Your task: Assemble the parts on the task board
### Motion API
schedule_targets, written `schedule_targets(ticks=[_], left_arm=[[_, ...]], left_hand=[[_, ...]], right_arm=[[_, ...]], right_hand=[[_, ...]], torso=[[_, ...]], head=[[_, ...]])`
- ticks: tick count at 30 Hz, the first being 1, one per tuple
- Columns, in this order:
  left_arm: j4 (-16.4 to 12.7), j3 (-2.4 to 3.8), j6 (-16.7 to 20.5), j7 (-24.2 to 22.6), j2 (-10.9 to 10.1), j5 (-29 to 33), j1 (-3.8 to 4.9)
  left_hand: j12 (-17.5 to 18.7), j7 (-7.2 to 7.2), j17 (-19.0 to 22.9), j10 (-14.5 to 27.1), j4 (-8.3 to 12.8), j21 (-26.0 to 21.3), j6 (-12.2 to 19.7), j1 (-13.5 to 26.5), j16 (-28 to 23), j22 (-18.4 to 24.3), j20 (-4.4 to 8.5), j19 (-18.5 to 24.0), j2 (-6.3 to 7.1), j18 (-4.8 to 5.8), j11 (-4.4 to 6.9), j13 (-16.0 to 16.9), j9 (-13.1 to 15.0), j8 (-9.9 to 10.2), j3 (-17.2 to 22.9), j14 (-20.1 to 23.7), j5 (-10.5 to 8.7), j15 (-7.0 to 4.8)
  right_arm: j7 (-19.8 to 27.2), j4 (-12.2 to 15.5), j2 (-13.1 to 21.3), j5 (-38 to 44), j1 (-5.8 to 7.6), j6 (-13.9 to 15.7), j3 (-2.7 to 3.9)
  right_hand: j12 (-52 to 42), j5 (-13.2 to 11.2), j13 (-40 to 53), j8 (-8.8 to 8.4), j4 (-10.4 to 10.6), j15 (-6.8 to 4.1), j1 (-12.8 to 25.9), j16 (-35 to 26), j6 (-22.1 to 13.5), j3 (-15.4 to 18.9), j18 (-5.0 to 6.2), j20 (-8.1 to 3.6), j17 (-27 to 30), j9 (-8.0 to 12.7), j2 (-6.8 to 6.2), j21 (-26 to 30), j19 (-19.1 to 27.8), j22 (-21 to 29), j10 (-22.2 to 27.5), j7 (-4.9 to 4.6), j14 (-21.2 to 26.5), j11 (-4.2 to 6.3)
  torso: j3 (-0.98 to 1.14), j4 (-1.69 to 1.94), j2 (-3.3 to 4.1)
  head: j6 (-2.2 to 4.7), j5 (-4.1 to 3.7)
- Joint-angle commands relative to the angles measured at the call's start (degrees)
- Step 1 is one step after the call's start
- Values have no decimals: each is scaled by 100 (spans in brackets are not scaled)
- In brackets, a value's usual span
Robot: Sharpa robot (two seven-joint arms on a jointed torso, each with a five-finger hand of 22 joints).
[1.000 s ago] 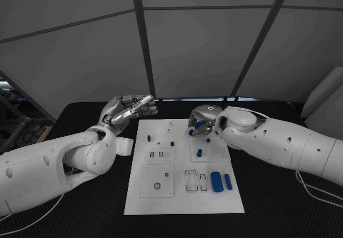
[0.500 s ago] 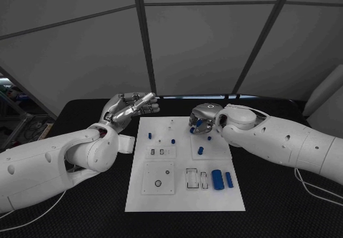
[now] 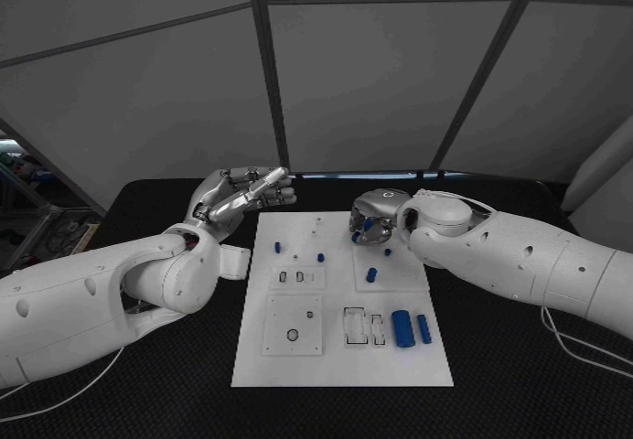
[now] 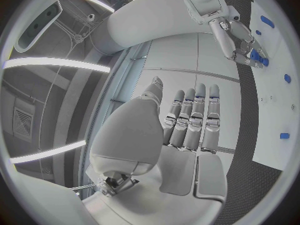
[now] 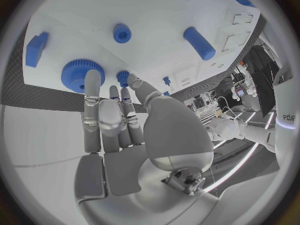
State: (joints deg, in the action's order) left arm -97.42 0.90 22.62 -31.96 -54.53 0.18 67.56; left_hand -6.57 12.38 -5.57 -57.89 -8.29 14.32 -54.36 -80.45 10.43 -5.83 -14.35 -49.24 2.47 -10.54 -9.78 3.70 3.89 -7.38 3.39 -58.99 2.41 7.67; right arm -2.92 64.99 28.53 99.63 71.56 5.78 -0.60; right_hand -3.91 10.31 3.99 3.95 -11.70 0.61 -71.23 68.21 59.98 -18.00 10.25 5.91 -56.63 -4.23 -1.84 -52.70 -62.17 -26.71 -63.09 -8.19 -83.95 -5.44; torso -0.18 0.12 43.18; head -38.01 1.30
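The left hand [image 3: 244, 197] is raised above the black table [image 3: 158, 206], just beside the far left corner of the white rectangular task board [image 3: 337, 357]. Its fingers [image 4: 194, 120] are stretched out straight and lie close side by side, with the thumb a little apart, and it holds nothing and touches nothing.

The right hand [image 3: 372, 224] is lowered over the far right part of the board. In the right wrist view its fingers [image 5: 106, 120] are partly bent and point down to the white surface, with the fingertips near a blue toothed gear wheel [image 5: 81, 75] and a small blue round peg [image 5: 123, 78]. I cannot tell whether the fingertips touch or hold one of these pieces. In the left wrist view some blue shows at the fingertips of this hand, but the grip is not clear there either.

Other parts lie on the board: a blue short cylinder [image 3: 372, 274] just in front of the right hand, 2 blue long cylinders [image 3: 412, 329] side by side near the right front edge, and 2 small blue pegs [image 3: 277, 246] on the left half. A blue block-shaped piece [image 5: 36, 49] lies at the board's edge beside the gear wheel.
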Motion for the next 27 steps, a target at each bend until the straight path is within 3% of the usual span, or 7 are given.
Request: schedule_targets(ticks=[1,19,23,27], left_arm=[[-15,8,-68,-25,2,-14,14],[-9,13,-58,-11,8,-14,27],[-8,14,-58,-9,12,-14,29],[-5,14,-58,-7,14,-14,29]], left_hand=[[20,38,5,0,4,-40,6,19,-19,6,2,-22,-34,2,-28,-5,-9,28,-15,-14,28,13],[40,41,8,-12,25,-50,-8,7,-34,17,1,-35,-69,1,-29,-2,-8,41,-12,-30,28,13],[40,41,8,-12,25,-50,-8,7,-34,17,1,-35,-69,1,-29,-2,-8,41,-12,-30,28,13],[45,42,9,-15,31,-52,-12,4,-38,19,1,-38,-79,1,-30,-2,-7,45,-11,-34,28,13]], right_arm=[[66,-11,-11,-3,10,-99,0],[101,-96,-50,-38,7,-128,-19],[103,-102,-44,-39,7,-67,-21],[127,-76,-30,-42,7,116,-21]], right_hand=[[-24,-20,1,29,7,2,-12,61,57,-53,36,-13,-43,-8,73,-32,-18,-12,-53,6,-144,6],[-14,-81,-10,16,20,-24,-67,210,159,-308,35,-37,-163,-10,128,-135,8,-65,-231,7,-124,34],[-1,-297,-15,9,-1,-35,-127,278,195,-471,33,-45,-222,-9,152,-192,23,-96,-296,3,-120,36],[-53,-351,9,31,-27,-67,-206,351,271,-616,39,-64,-305,-22,210,-244,23,-123,-473,10,-128,80]], torso=[[-1,1,15],[-5,0,28],[-5,-1,36],[-3,-4,27]], head=[[-14,-1],[-94,14],[-100,19],[-117,24]])
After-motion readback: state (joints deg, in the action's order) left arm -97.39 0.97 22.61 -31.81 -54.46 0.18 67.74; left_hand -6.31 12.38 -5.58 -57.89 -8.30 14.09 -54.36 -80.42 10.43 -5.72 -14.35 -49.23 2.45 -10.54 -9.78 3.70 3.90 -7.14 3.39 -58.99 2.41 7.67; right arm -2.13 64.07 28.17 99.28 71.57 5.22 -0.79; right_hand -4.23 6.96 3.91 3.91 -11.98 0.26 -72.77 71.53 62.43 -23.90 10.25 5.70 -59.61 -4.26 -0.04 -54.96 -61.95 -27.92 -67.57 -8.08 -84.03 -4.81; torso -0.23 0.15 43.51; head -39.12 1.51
